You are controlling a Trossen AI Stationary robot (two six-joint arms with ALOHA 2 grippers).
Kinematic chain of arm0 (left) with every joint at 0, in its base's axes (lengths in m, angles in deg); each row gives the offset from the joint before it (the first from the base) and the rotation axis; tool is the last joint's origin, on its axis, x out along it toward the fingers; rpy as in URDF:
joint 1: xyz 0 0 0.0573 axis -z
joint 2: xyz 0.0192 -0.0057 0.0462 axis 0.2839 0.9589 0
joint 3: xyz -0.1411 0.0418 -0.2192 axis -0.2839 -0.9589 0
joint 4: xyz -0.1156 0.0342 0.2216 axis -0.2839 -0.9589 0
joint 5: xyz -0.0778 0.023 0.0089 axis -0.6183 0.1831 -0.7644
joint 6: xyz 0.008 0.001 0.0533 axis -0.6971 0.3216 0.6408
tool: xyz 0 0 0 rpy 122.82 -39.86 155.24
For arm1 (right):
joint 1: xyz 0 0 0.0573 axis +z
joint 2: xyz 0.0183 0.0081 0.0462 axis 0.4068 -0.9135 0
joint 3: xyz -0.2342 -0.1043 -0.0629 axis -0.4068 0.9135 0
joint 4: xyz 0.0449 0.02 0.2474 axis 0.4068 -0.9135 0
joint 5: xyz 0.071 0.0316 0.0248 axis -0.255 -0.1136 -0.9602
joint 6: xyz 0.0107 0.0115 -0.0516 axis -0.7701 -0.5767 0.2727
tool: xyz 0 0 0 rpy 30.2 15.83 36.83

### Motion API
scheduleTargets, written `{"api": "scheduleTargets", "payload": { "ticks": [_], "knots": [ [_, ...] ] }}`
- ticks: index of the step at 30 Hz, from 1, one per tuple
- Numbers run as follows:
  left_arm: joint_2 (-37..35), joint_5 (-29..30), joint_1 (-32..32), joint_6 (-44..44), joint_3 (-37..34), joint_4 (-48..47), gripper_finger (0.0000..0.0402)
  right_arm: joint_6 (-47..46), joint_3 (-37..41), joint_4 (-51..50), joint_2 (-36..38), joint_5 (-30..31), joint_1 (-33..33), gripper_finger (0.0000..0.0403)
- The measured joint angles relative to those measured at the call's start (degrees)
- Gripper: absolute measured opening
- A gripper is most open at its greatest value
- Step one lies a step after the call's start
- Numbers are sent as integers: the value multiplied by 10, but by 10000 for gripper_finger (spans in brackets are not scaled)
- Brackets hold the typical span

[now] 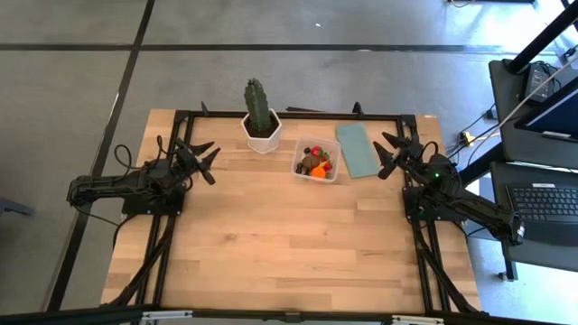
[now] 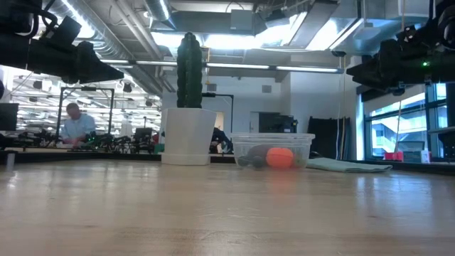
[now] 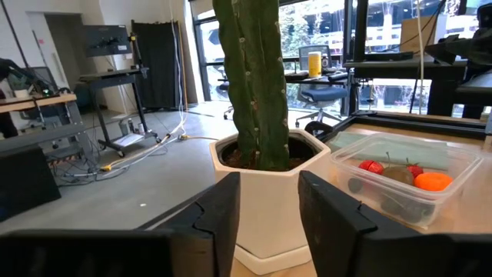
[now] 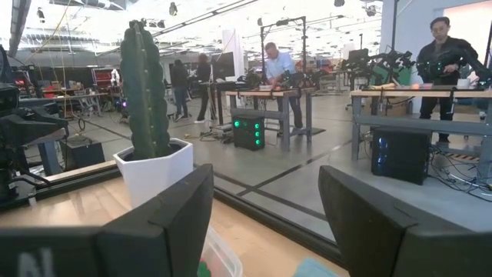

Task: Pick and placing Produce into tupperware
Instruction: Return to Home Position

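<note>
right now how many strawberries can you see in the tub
2, both in the tupperware: one strawberry beside the brown oval, another by the orange ball. More may be hidden underneath.

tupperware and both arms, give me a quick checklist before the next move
1. Produce inside the tupperware: ok.
2. Tupperware upright, apart from the cactus: ok.
3. Left gripper open, empty, off to the side of the cactus: ok.
4. Right gripper open, empty, beside the cloth: ok.
5. Arms at home pose: cannot tell.
</note>
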Motion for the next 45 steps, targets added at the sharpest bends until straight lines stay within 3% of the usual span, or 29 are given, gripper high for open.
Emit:
{"api": "scheduleTargets", "payload": {
  "ticks": [45],
  "knots": [
    [0,0,0,0,0,0,64,0,0,0,0,0,0,239]
  ]
}}
